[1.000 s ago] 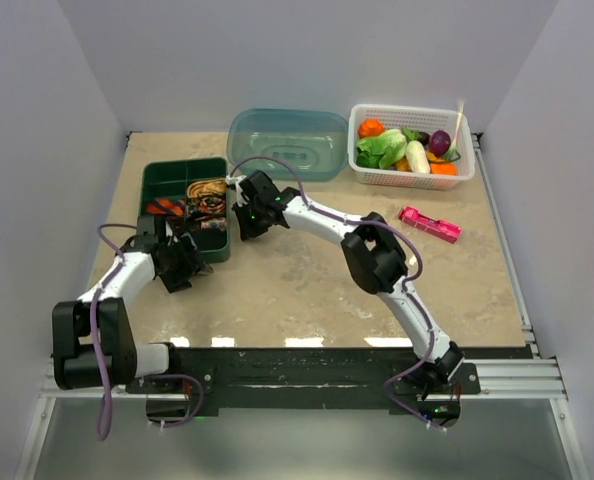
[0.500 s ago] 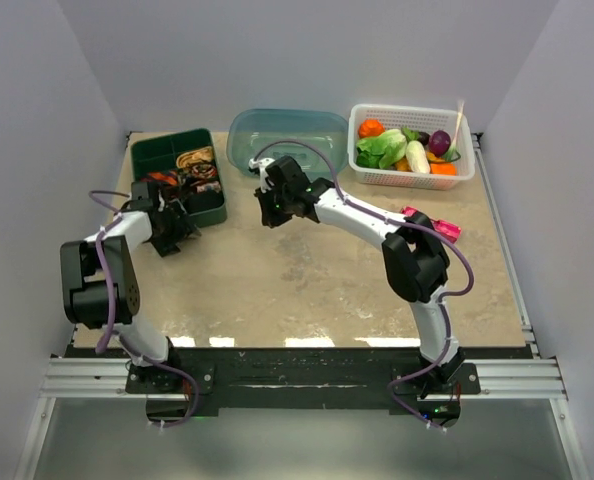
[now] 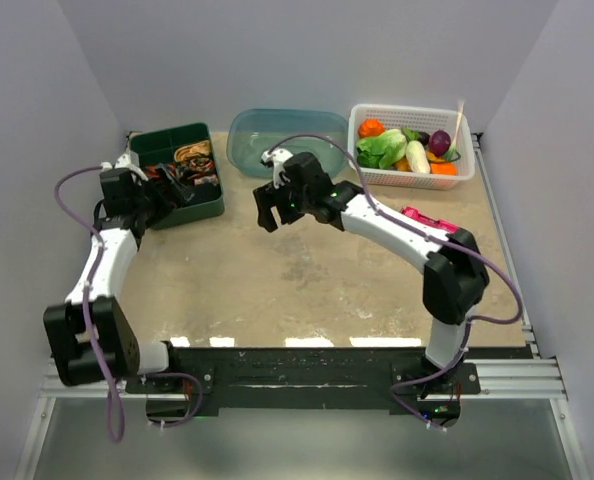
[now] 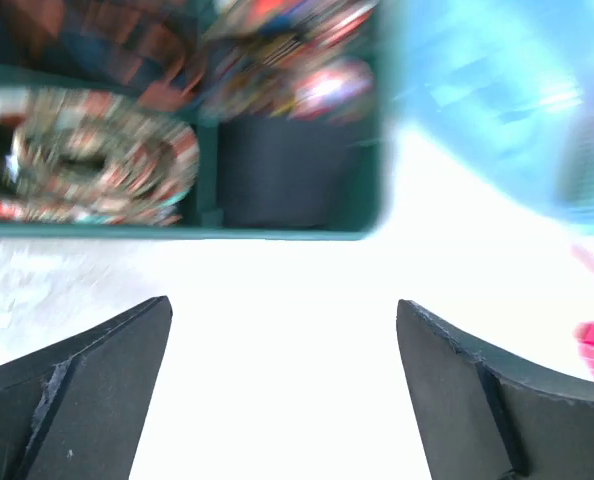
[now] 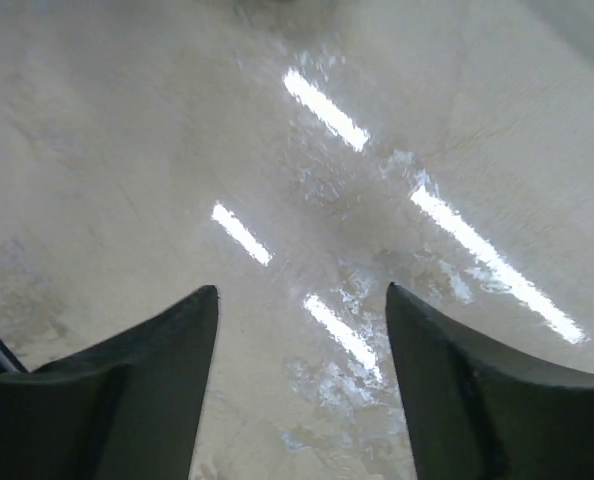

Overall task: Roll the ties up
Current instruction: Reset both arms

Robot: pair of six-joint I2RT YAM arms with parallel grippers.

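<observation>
**A:** How far along is the rolling?

**B:** Nearly finished, I'd judge. The dark green plastic compartment tray (image 3: pixel 202 208) sits at the far left of the beige stone-look counter (image 3: pixel 307 280). A tan-and-red patterned rolled tie (image 4: pixel 87 165) fills one pocket, and other rolled ties (image 4: pixel 277 40) lie in the pockets behind it, too blurred to count. The pocket beside the coil holds something dark.

**A:** Any tie lying unrolled?

**B:** None that I can see on the counter.

**A:** And the hands?

**B:** The left hand (image 4: pixel 282 305) is spread wide near the tray's wall, holding nothing. The right hand (image 5: pixel 300 290) is open too, over bare counter, well apart from the tray.

**A:** So what's left?

**B:** Little, perhaps nothing. An empty pocket at the back could take one more coil.
</observation>
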